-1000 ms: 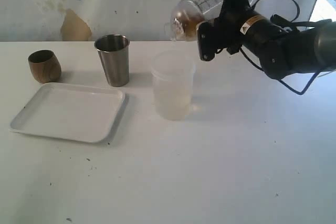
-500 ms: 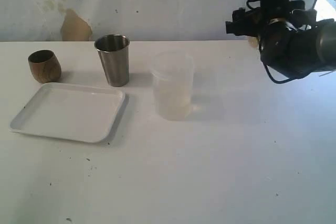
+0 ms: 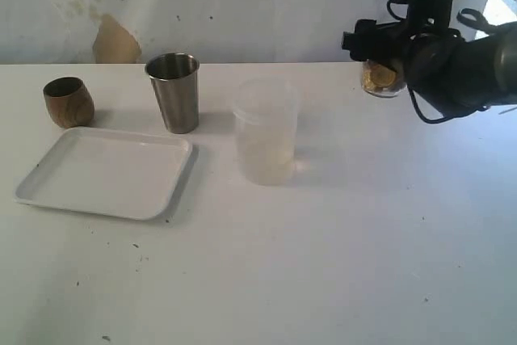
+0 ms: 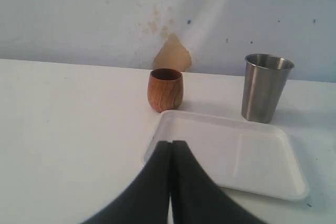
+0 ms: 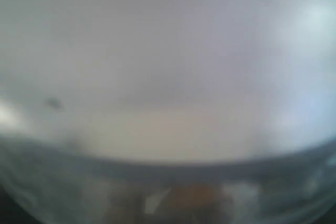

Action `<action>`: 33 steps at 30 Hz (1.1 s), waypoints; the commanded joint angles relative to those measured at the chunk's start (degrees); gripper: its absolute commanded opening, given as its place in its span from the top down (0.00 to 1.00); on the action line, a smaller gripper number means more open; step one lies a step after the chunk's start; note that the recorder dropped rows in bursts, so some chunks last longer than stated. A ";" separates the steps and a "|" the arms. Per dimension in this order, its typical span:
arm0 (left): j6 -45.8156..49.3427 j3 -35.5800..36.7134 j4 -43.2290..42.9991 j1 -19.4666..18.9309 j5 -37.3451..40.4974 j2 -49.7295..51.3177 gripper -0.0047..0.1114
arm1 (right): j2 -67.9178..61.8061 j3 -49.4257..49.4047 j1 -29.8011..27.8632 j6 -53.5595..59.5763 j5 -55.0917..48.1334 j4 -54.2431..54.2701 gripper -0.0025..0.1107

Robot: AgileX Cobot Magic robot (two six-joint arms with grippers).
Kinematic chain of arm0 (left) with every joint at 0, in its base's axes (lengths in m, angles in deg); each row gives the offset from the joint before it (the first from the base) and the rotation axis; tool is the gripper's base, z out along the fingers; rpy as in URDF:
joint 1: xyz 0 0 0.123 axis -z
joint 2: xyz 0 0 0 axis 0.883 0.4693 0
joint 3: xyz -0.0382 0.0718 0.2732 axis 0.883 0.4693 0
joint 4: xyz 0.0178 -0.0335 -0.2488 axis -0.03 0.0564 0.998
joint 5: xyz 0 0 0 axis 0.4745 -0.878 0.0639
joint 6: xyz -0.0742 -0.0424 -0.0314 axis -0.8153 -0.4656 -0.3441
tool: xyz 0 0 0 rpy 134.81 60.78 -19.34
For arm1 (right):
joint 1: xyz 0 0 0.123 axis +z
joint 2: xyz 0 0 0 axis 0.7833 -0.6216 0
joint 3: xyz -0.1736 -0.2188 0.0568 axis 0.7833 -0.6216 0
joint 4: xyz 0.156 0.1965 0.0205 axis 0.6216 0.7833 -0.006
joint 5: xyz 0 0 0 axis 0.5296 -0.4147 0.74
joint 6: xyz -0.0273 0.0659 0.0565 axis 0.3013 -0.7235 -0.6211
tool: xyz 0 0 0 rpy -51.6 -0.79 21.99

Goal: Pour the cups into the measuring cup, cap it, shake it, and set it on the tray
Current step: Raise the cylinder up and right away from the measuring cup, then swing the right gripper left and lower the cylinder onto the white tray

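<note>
In the exterior view, the right gripper (image 3: pixel 381 56) is reaching in over the far right of the table (image 3: pixel 323 240), and the measuring cup (image 3: pixel 380 78) is held in its jaws above the table, its clear lower part with golden-brown contents showing below the black jaws. The jaws are standing wide around the cup and appear to be gripping it. It is well apart from the tray (image 3: pixel 105 171), which is lying at the left with the wooden cup (image 3: pixel 68 101) and the steel tumbler (image 3: pixel 174 92) just behind it. A frosted plastic cup (image 3: pixel 265 131) is standing in between.

In the left wrist view, the left gripper (image 4: pixel 171 144) is hovering with its fingers pressed together, holding nothing. The tray (image 4: pixel 231 153) is lying just beyond its tips, with the wooden cup (image 4: pixel 165 89) and the steel tumbler (image 4: pixel 265 87) at the tray's far rim.

In the right wrist view, the measuring cup (image 5: pixel 168 182) is filling the blurred frame, right against the camera.
</note>
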 commanded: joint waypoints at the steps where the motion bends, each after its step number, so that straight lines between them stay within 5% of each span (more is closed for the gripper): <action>1: -0.20 0.25 -0.03 0.10 -0.61 -0.27 0.96 | 4.09 0.57 -0.46 1.50 -2.54 -5.21 0.98; 16: -0.20 0.25 -0.03 0.10 -0.61 -0.27 0.96 | 20.26 0.57 10.29 -19.72 -12.61 -31.63 0.98; 23: -0.20 0.25 -0.03 0.10 -0.61 -0.27 0.96 | 17.31 0.67 21.54 -31.91 -11.31 -41.29 0.98; 33: -0.20 0.25 -0.03 0.10 -0.61 -0.27 0.96 | 5.77 0.67 32.48 -31.46 -2.90 -42.26 0.98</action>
